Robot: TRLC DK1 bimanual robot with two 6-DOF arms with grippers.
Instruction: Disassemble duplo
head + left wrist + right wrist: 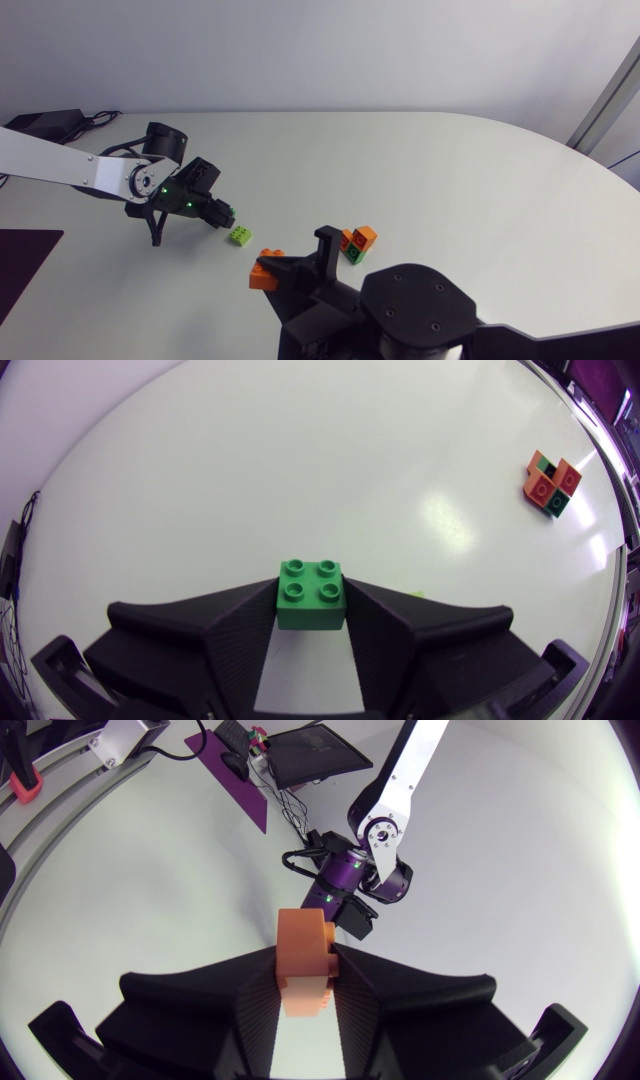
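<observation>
Low over the table [450, 170], the left gripper [311, 615] is clamped on a green brick [311, 592] and, higher up, the right gripper [303, 982] on an orange brick [303, 945], each kept apart as a separated piece, while the orange-and-green cluster [355, 243] lies nearby, seemingly awaiting splitting.

One green brick [311, 595]; one lime brick [240, 235]; one orange brick [303, 965]; one orange-green cluster [357, 243]; two arms [60, 168] [420, 305]
</observation>
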